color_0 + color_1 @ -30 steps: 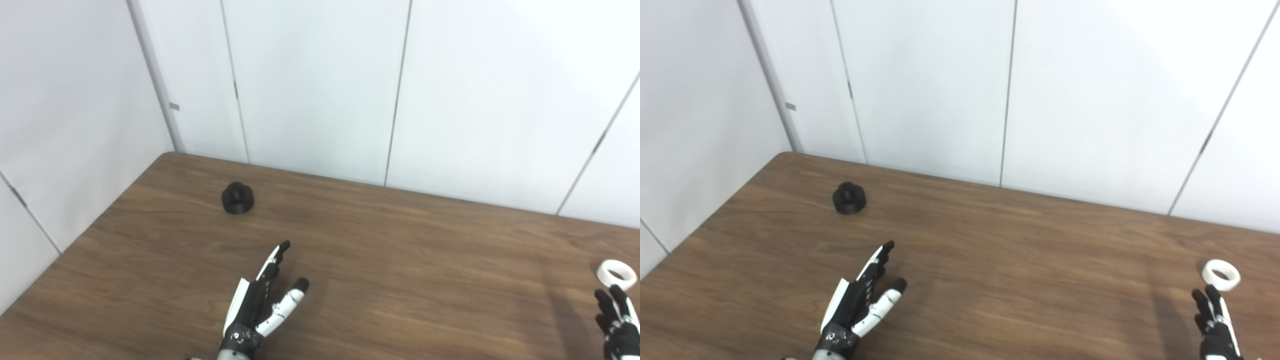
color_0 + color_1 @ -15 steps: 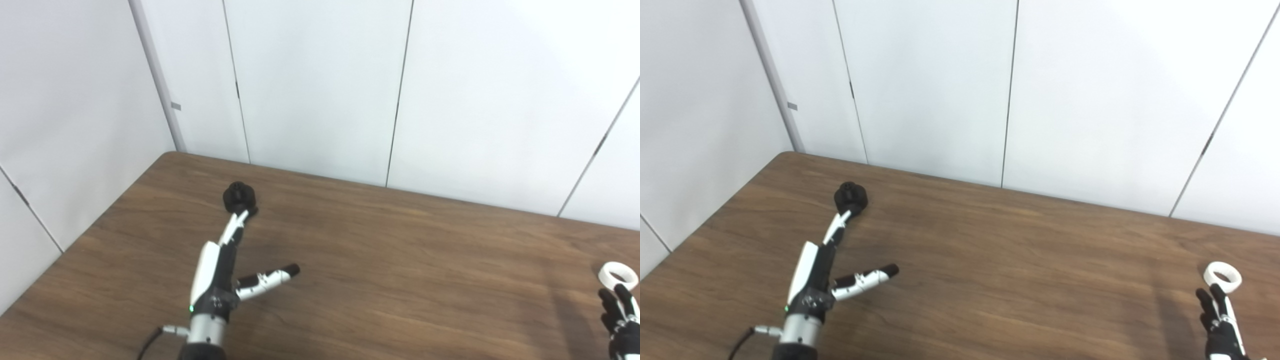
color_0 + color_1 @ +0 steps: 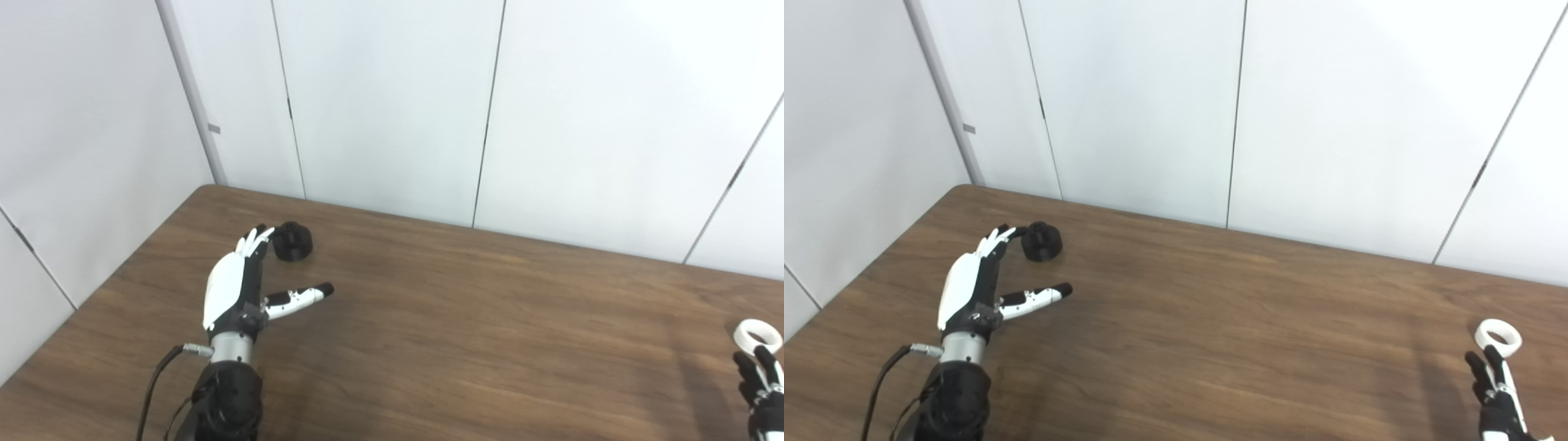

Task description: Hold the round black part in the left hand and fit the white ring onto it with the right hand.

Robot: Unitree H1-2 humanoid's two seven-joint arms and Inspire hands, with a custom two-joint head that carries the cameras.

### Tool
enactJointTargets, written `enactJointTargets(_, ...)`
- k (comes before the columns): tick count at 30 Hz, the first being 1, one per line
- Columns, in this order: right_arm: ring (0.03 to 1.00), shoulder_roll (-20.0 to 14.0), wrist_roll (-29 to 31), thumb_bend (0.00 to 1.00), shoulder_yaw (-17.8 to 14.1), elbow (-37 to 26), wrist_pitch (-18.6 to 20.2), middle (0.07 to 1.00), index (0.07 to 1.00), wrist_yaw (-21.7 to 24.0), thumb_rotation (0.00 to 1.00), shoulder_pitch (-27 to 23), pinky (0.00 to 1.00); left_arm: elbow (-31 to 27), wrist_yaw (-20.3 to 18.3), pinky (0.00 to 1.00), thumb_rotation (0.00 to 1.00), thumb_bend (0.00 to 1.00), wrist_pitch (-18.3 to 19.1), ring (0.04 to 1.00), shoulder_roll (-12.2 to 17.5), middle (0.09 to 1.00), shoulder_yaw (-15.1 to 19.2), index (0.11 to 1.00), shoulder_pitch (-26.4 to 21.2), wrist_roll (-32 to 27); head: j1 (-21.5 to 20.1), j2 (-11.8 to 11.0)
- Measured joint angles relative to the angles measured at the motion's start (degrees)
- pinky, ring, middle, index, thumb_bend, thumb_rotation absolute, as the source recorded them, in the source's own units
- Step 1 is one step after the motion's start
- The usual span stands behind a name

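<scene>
Left hand [image 3: 236, 288] with white back shell, black-tipped white fingers, silver wrist, black forearm, black cable; right hand [image 3: 1494, 395] black with white trim

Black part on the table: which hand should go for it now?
Left. The left hand is open, its fingertips right beside the black part on the table. The right hand sits at the far side, open, just short of the white ring.

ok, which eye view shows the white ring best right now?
Right eye view. The white ring sits whole on the table, clear of the frame edge, with the right hand just below it. In the left eye view the ring lies close against the right edge, and the hand is partly cropped.
</scene>
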Motion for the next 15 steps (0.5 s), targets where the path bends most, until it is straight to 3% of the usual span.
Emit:
enactJointTargets(9, 0.998, -0.09, 0.01, 0.39, 0.12, -0.03, 0.00, 0.965, 0.999, -0.45, 1.00, 0.01, 1.00, 8.81, 1.72, 1.00, 0.35, 0.97, 3.19, 1.000, 3.49, 0.955, 1.65, 0.851, -5.78, 0.07, -0.26, 0.44)
enactJointTargets(15, 1.000, -0.43, 2.23, 0.41, 0.18, -0.11, -0.02, 0.984, 1.000, 0.52, 1.00, 0.25, 1.00, 12.55, 1.78, 1.00, 0.37, 0.97, 5.54, 1.000, 3.99, 0.953, 1.07, 0.836, -8.44, -0.02, -0.26, 0.70)
